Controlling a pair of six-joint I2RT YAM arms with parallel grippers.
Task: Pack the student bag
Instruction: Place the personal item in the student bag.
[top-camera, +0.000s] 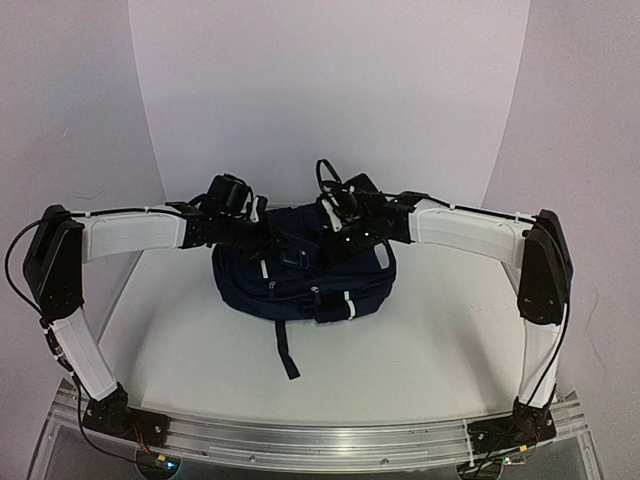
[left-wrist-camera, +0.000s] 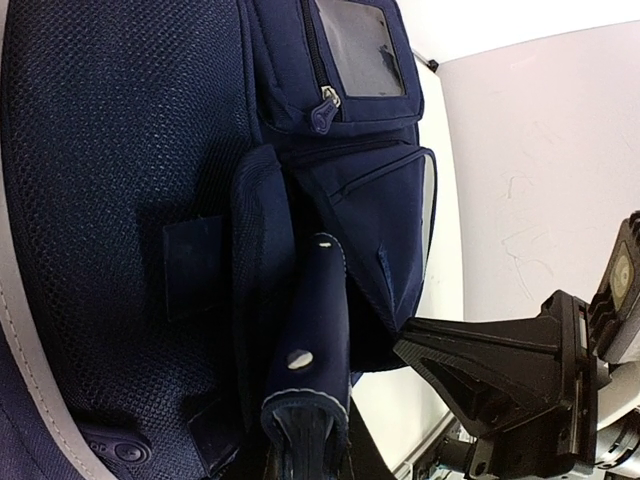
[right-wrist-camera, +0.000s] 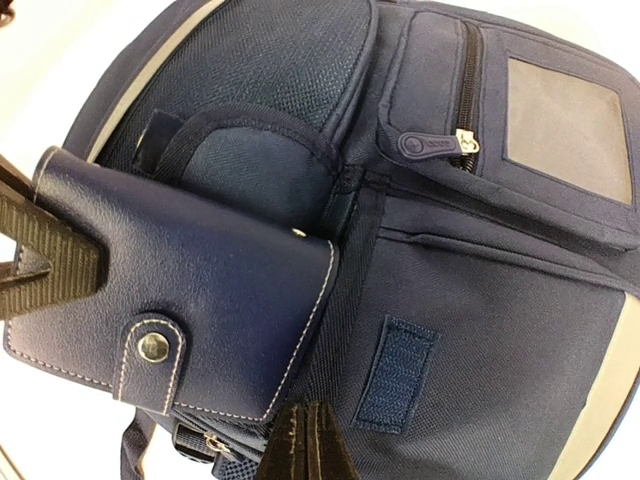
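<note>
The student bag (top-camera: 300, 285), navy with thin white stripes, lies in the middle of the white table. My left gripper (top-camera: 268, 240) is at its top left, shut on a small navy wallet (right-wrist-camera: 200, 290) with white stitching and a metal snap. The left gripper's ribbed finger (right-wrist-camera: 40, 250) clamps the wallet's end. The wallet (left-wrist-camera: 315, 330) shows edge-on, lying against an open padded pocket (right-wrist-camera: 240, 150) of the bag. My right gripper (right-wrist-camera: 310, 435) has its fingers pressed together, tips on the bag fabric (right-wrist-camera: 500, 300) beside a velcro patch (right-wrist-camera: 395, 375). It also shows in the top view (top-camera: 335, 238).
A zipped front pocket with a clear window (right-wrist-camera: 570, 120) and a zip pull (right-wrist-camera: 430, 145) lies beside the open pocket. A dark strap (top-camera: 285, 350) trails from the bag toward the near edge. White walls stand behind and beside the table (top-camera: 450, 330).
</note>
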